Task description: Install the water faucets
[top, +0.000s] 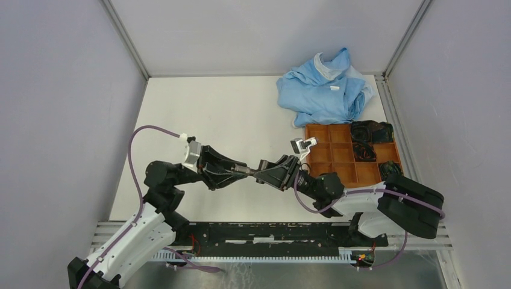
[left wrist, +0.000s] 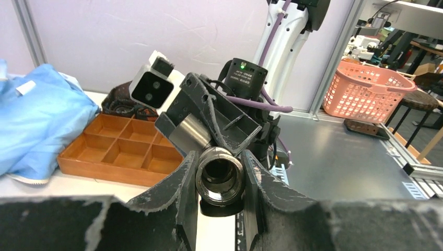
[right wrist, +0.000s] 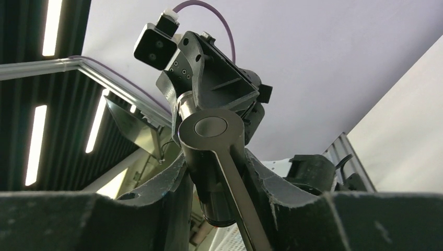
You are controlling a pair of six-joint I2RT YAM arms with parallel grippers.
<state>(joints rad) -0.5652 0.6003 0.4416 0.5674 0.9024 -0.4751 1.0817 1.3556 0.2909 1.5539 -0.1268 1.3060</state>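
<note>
Top view high over table [top: 241, 108]; wrist views close, face to face across water faucets [left wrist: 219, 179]

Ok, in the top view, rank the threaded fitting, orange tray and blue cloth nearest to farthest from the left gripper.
1. threaded fitting: clamped in the left gripper.
2. orange tray: to the right, past the right gripper gripping the lever fitting.
3. blue cloth: far right corner, beyond the tray.

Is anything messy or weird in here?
Only the blue cloth. It is crumpled in a heap at the far right corner of the table, right by the orange tray. It looks out of place beside plumbing work. Nothing looks spilled or broken.
</note>
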